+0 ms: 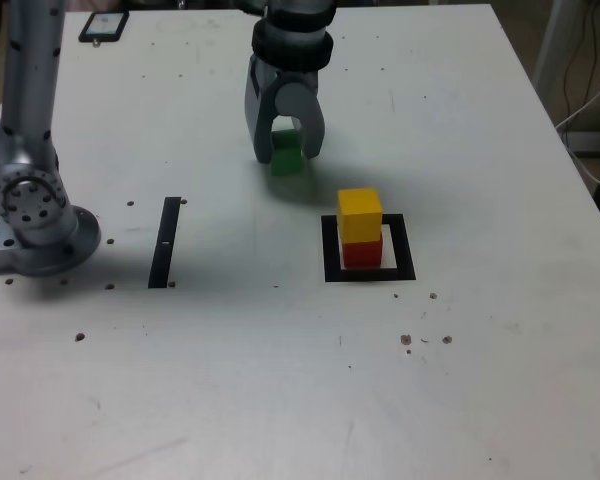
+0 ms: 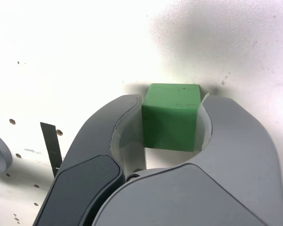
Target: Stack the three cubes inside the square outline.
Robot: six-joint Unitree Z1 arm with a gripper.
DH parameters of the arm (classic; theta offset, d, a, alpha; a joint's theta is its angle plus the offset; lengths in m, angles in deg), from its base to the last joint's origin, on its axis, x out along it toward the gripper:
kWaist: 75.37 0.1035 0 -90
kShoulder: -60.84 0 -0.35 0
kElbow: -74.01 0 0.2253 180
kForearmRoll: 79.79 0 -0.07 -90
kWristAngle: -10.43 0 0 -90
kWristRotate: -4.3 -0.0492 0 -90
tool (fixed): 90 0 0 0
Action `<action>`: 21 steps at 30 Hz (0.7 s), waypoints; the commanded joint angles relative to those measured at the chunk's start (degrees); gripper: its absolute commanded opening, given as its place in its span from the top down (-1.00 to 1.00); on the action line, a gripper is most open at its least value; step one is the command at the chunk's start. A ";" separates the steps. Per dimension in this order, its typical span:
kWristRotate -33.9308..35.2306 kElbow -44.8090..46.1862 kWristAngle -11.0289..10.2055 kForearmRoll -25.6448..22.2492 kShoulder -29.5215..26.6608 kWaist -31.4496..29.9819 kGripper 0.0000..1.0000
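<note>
Three cubes: yellow cube point(image 1: 360, 213) on red cube point(image 1: 361, 251) inside one square outline point(image 1: 330, 250); fingers point(image 1: 262, 140) clenched on green cube point(image 1: 286, 156)

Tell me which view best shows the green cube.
The wrist view: the green cube fills the frame's middle, both gripper fingers pressed against its sides. In the exterior view the green cube is small and partly hidden behind the gripper.

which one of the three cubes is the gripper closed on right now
The green cube: it sits clamped in the gripper, off the square outline. The yellow cube and red cube are stacked inside that outline.
</note>
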 commanded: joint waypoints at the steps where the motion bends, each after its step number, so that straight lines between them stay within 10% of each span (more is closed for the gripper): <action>1: -0.59 0.37 0.36 0.13 0.19 -0.01 0.45; 21: 1.22 -10.35 0.20 -11.76 -9.72 -10.20 0.59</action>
